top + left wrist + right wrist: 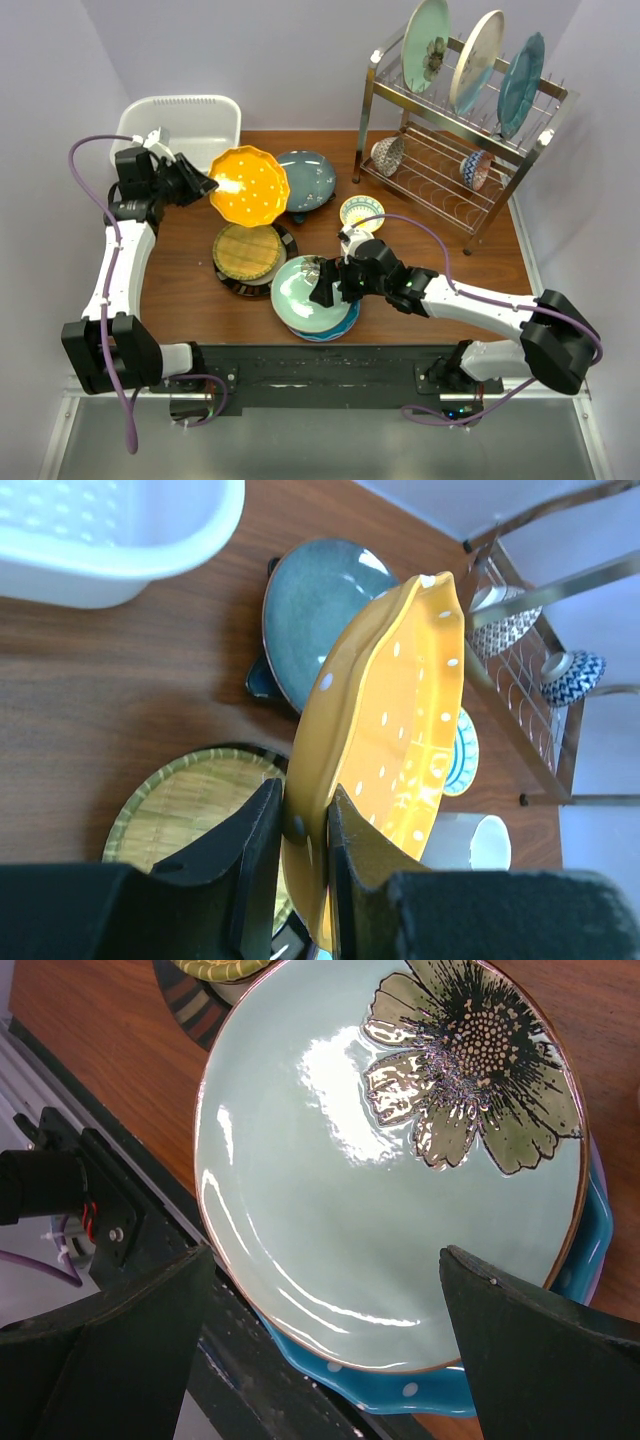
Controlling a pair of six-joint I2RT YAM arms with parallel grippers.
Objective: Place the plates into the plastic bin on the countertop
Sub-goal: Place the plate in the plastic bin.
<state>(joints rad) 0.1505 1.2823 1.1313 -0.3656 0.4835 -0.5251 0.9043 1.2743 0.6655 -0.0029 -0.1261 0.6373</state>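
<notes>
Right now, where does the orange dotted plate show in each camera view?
Top external: the orange plate is upper left of centre, tilted, held by the left gripper near the plastic bin.
Left wrist: it fills the middle, its edge clamped in the left gripper.
Right wrist: not in it.
Shared landmark: the woven-centre plate, seen in all three.
</notes>
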